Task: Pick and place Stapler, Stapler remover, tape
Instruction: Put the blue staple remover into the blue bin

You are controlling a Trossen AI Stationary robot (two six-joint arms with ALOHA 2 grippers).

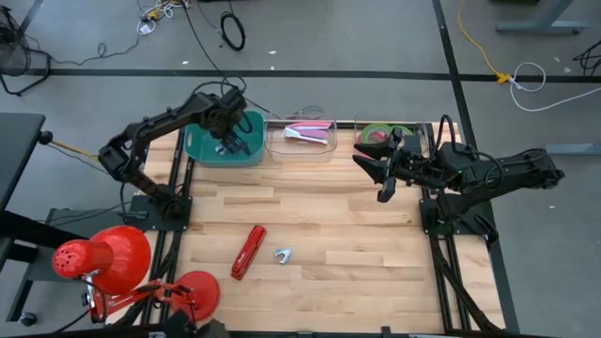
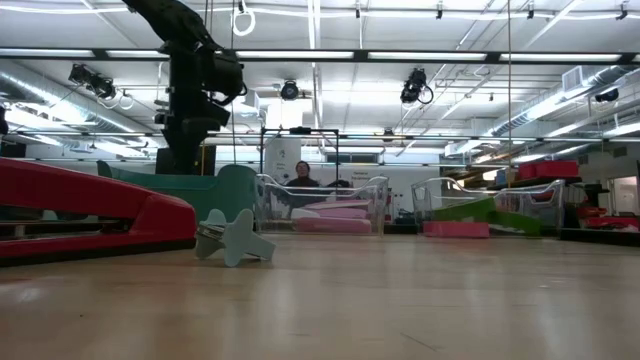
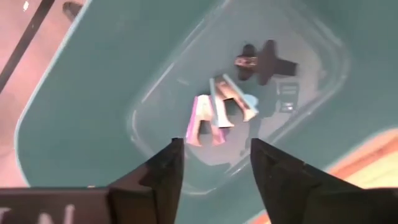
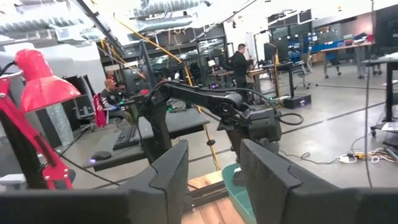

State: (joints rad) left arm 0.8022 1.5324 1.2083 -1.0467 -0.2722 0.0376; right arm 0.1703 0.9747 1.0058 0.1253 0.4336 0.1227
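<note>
Left gripper (image 1: 228, 143), fingers apart and empty, hangs over the teal bin (image 1: 199, 148); small items inside, possibly staple removers. Right gripper (image 1: 376, 167), spread open, hovers clear at three o'clock. Red stapler (image 1: 248, 252) lies on bare wood near six.

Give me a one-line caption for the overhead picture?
Left gripper hangs open over the teal bin; red stapler and staple remover wait on the table.

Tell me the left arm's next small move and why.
Probably lift the left end effector out of the teal bin: its fingers are open and empty above the staple removers inside, while the red stapler lies unpicked on the table.
</note>
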